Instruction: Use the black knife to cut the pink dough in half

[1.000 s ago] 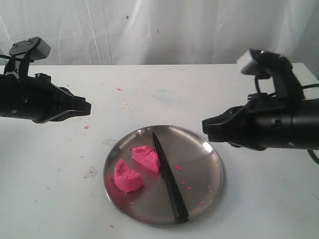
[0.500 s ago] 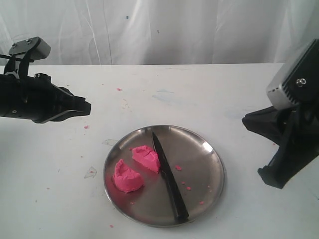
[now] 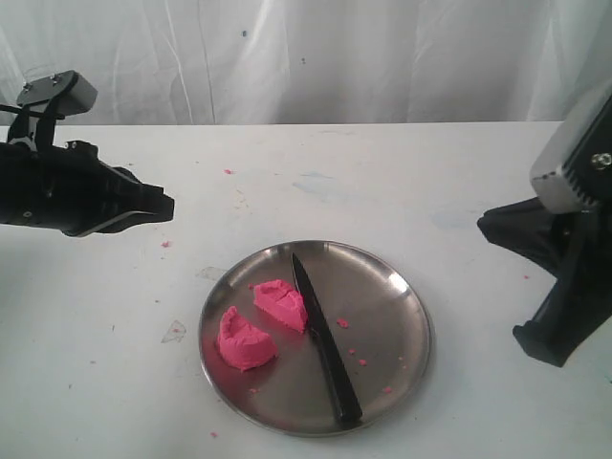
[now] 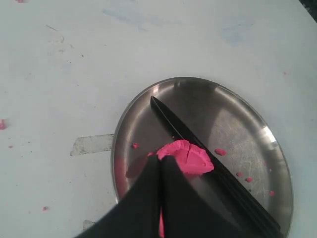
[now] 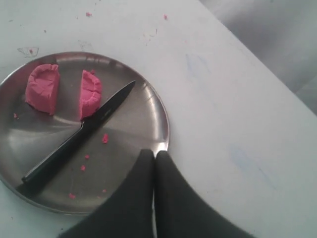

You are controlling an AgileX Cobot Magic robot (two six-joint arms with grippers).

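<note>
Left gripper and right gripper both closed, empty; black knife lies beside halved pink dough on steel plate

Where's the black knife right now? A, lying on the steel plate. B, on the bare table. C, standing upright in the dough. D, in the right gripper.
A: the black knife lies flat on the steel plate, blade beside one half of the pink dough.

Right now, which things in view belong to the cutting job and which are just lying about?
Job: pink dough, already in two halves; black knife lying against one half; steel plate holding both.
Lying about: pink crumbs scattered on the white table; a small clear scrap on the table beside the plate.
</note>
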